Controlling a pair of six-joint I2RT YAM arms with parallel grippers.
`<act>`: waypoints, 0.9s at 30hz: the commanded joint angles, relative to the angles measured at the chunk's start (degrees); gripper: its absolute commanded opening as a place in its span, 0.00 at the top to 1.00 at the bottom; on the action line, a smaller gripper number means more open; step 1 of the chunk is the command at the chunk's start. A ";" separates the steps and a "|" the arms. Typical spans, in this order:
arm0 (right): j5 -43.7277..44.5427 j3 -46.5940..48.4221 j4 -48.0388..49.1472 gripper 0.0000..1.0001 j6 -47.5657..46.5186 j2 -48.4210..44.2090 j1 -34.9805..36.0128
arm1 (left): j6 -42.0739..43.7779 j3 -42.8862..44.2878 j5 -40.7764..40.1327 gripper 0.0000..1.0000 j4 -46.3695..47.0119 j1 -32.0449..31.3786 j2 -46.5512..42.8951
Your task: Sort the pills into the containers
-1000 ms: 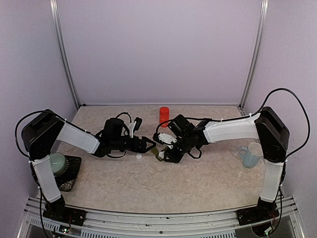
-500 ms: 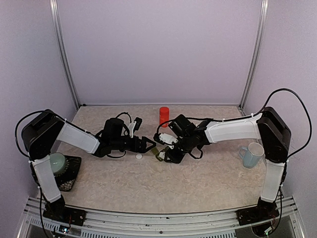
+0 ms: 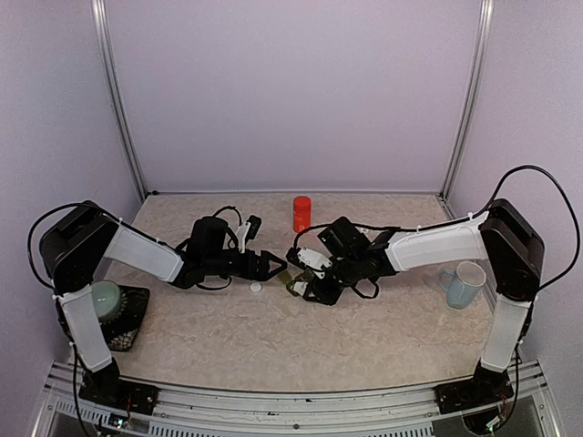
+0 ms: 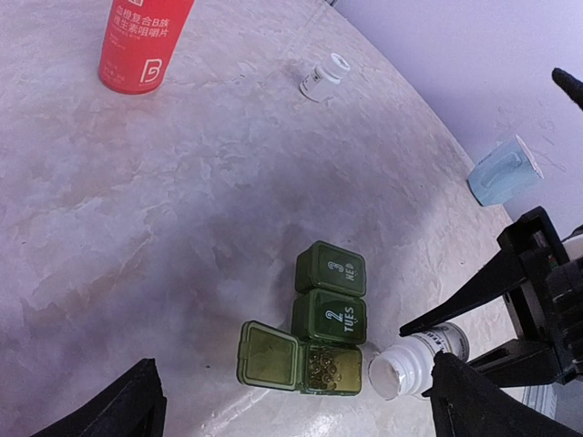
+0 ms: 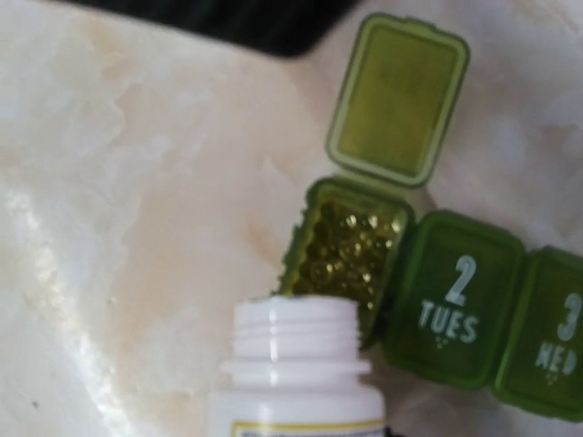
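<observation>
The containers [image 4: 331, 316] are a dark green strip of three joined boxes lying at mid-table [image 3: 288, 277]. The two lids marked 2 TUES [image 5: 449, 302] and 3 WED are shut. The end box [image 5: 349, 244] stands open and holds many small yellowish pills [image 4: 330, 366], its lid [image 4: 267, 355] folded flat. My right gripper [image 4: 451, 346] is shut on an uncapped white bottle [image 5: 294, 373], tipped on its side with its mouth [image 4: 390, 375] right beside the open box. My left gripper [image 4: 293, 362] hovers just short of the strip, open and empty.
A red canister [image 3: 301, 213] stands behind the strip. A small white bottle [image 4: 324, 77] stands upright farther off. A white cap [image 3: 256, 287] rests below my left gripper. A pale blue mug [image 3: 465, 284] stands at the right. A black stand with a pale dish [image 3: 109, 305] sits at the left.
My right arm has eased slightly right and nearer, carrying the white bottle with it. The left arm and the strip have stayed put.
</observation>
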 commanded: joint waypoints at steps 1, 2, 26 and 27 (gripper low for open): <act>-1.76 -3.35 8.99 0.95 0.64 -3.96 0.47 | 0.20 -0.56 0.14 0.01 1.47 0.51 -0.15; -2.05 -4.36 10.30 0.95 0.73 -4.46 0.47 | 0.20 -0.56 0.09 0.01 1.47 0.45 -0.19; -2.88 -28.21 57.81 0.95 5.08 -7.69 0.33 | 0.29 -1.09 -0.52 0.01 1.73 0.59 -0.92; -2.81 -28.84 59.86 0.95 5.20 -6.90 0.34 | 0.30 -1.16 -0.56 0.01 1.73 0.56 -1.06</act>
